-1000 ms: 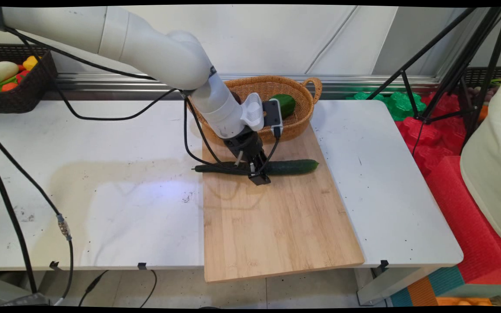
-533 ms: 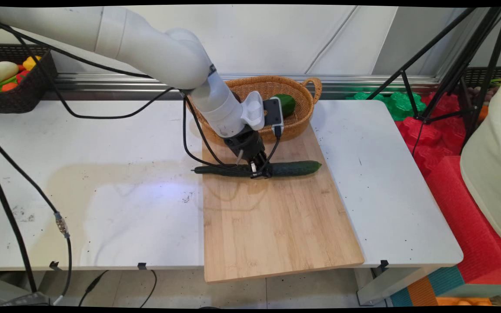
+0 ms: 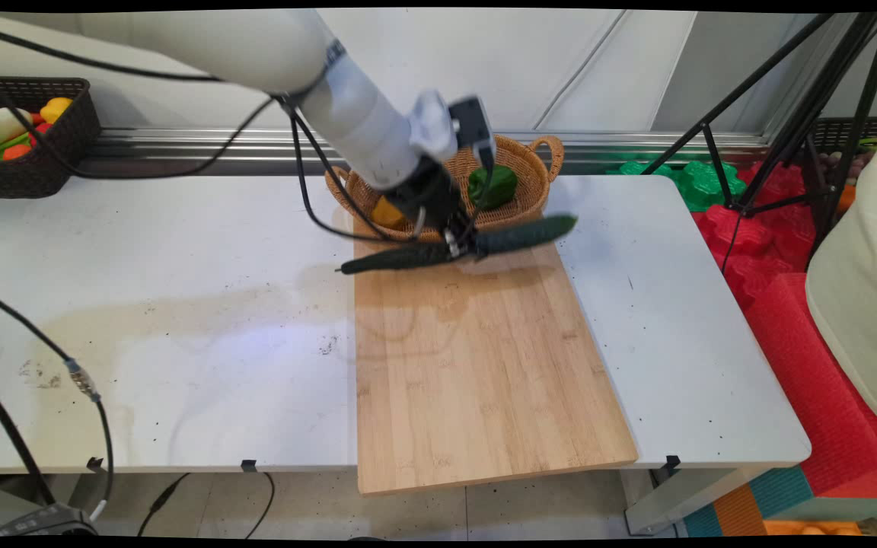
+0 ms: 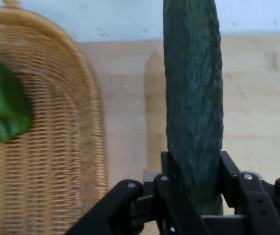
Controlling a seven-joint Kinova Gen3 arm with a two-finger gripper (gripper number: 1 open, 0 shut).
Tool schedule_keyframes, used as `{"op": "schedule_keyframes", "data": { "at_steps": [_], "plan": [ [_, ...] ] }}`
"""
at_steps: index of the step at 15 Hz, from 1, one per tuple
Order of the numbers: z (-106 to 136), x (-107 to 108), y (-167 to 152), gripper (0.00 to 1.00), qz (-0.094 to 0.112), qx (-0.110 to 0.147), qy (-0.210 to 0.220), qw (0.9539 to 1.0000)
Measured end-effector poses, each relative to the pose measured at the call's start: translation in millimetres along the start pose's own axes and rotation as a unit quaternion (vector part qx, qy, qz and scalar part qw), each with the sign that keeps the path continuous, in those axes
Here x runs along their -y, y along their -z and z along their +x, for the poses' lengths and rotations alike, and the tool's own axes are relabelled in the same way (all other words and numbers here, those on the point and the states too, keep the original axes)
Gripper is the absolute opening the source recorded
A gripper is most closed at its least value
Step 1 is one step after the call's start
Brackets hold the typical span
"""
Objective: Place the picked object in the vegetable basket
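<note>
My claw is clamped on the cucumber, holding it in the air above the far edge of the cutting board, just in front of the wicker basket. A green pepper sits inside that basket. I can read no writing anywhere.

White Kinova arm reaches in from upper left, forearm angled down-right, black cables hanging off it. Black two-finger gripper held above table level, wrist tilted, fingers clamped on a cucumber near its middle.
</note>
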Motion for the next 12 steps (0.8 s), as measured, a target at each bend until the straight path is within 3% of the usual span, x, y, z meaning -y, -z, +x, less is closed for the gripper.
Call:
{"op": "schedule_keyframes", "data": {
  "at_steps": [5,9,12],
  "plan": [
    [11,18,36,0.0,0.043,-0.027,0.075,0.9958],
    [20,37,47,0.0,0.079,-0.04,0.155,0.984],
    [22,53,41,0.0,0.103,-0.04,0.217,0.9698]
  ]
}}
